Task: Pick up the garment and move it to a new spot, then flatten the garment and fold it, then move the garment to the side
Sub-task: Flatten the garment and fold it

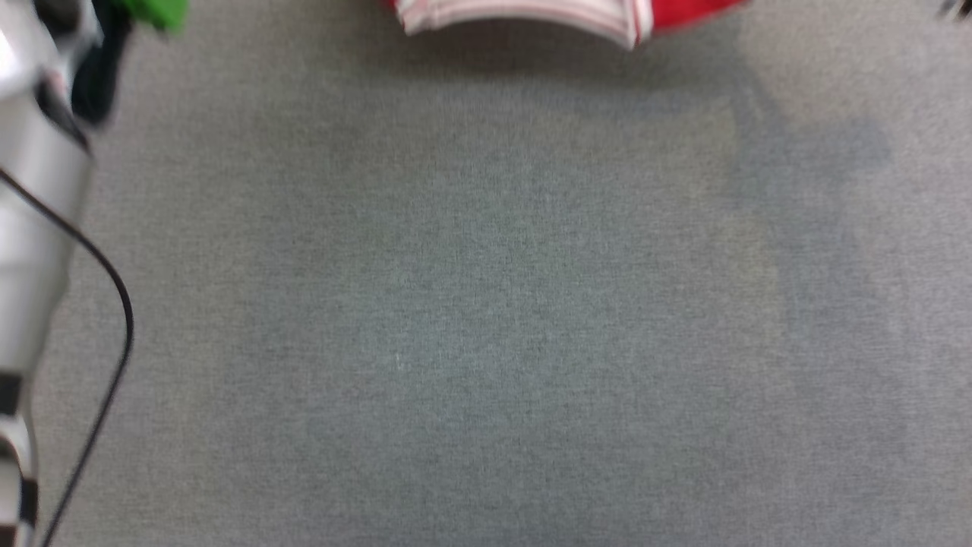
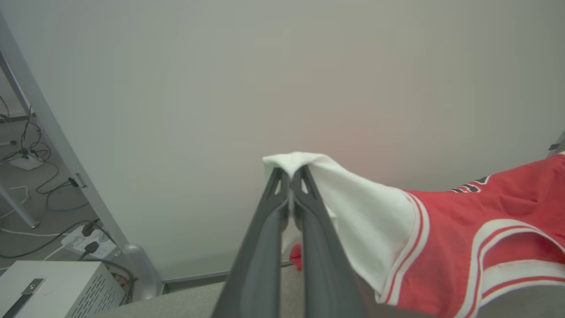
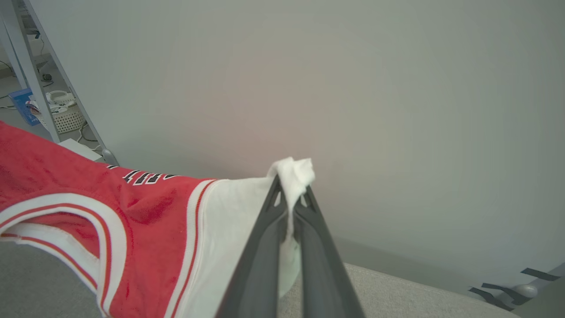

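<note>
The garment point(image 2: 441, 265) is red with white sleeves, red-and-white striped trim and black, white-edged lettering. The fingers point(image 2: 260, 256) are dark grey; the tabletop point(image 1: 486, 304) is grey.

garment point(image 2: 441, 247): soft cloth, matt throughout, the red looking faintly napped, white sleeves smoother
left gripper point(image 2: 291, 176): dark, smooth, plastic-looking, dull sheen
right gripper point(image 3: 291, 194): same dark matt finish
work surface point(image 1: 486, 304): grey woven fabric, matt, fine-grained
forearm point(image 1: 38, 190), nine o'clock, head view: pale, glossy shell
</note>
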Robot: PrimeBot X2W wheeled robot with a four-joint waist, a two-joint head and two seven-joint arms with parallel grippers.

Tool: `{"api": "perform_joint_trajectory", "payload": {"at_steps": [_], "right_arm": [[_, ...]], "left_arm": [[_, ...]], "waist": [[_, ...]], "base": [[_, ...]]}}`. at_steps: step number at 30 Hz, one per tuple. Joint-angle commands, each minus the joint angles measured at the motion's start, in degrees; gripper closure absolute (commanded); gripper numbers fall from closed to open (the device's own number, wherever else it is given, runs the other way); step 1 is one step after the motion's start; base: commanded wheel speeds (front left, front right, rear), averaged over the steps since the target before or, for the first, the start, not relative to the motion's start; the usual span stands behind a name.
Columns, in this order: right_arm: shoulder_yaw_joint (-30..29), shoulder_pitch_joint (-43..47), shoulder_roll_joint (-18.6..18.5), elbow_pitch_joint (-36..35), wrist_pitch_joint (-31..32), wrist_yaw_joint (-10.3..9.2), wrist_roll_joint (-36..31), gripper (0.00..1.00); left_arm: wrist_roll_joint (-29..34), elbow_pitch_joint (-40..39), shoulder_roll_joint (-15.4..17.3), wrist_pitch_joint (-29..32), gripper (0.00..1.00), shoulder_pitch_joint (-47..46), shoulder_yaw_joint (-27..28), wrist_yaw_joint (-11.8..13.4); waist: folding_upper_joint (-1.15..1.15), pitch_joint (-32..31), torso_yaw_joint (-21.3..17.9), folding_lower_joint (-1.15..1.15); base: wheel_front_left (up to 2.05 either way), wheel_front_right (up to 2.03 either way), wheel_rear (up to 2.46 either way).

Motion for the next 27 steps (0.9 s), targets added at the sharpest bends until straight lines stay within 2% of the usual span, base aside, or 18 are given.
{"api": "perform_joint_trajectory", "payload": {"at_steps": [1, 8, 15, 21, 27], "right_arm": [[1.3, 3.7, 0.1, -0.4, -1.2, -0.04, 1.0, 1.0], [5.0, 17.7, -1.2, -2.6, -4.5, -0.04, 4.3, 1.0], [5.2, 33.0, -4.3, -6.6, -6.5, -0.04, 7.5, 1.0], [3.3, 44.5, -7.5, -10.9, -5.3, -0.04, 8.1, 1.0], [-0.3, 56.0, -9.5, -15.1, -2.0, -0.04, 8.4, 1.0]], "left_arm": [[-1.1, -1.0, 0.8, -0.9, 1.0, 4.9, 0.0, 0.7], [-5.1, -7.9, 2.4, -2.8, 1.0, 25.2, -0.1, 4.6], [-8.8, -18.1, 5.4, -3.2, 1.0, 44.9, -0.1, 10.3], [-10.1, -25.5, 8.6, -2.2, 1.0, 55.5, -0.5, 14.7], [-11.0, -30.1, 9.7, -1.7, 1.0, 63.5, -1.7, 18.2]], "waist": [[0.0, -4.6, -0.1, 0.0], [0.0, -10.8, 0.5, 0.0], [0.0, -16.1, 0.9, 0.0], [0.0, -18.1, 1.3, 0.0], [0.0, -19.3, 1.6, 0.0]], "base": [[0.0, 0.0, 0.0], [0.0, 0.0, 0.0], [0.0, 0.0, 0.0], [0.0, 0.0, 0.0], [0.0, 0.0, 0.0]]}}
